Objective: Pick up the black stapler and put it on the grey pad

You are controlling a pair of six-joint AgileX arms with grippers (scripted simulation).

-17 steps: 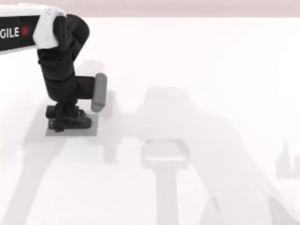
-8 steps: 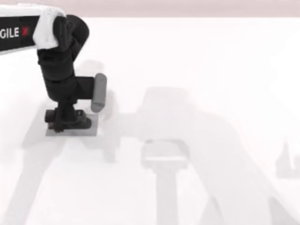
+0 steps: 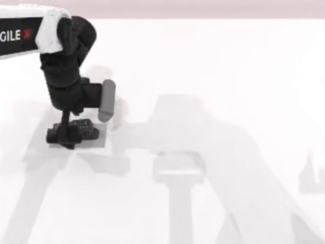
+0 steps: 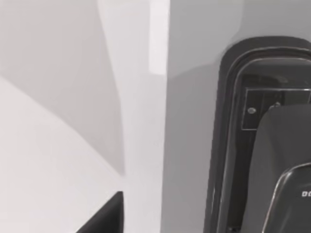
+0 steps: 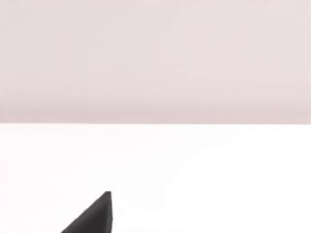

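Note:
The black stapler [image 3: 87,133] lies on the grey pad [image 3: 101,142] at the table's left. My left gripper [image 3: 65,133] hovers over the stapler's left end, open and holding nothing. In the left wrist view the stapler [image 4: 262,145] fills one side, resting on the pad [image 4: 189,145], and one fingertip [image 4: 108,217] shows apart from it over the table. Of my right gripper only one dark fingertip [image 5: 97,216] shows in its wrist view, set wide to the side over bare table; that arm is out of the top view.
The white tabletop carries pale grey shadows of the arms across its middle [image 3: 177,168] and right. The left arm's black wrist and grey cylinder [image 3: 106,100] hang just behind the pad.
My left gripper has let the stapler go, drifting slightly left. The stapler stays on the pad.

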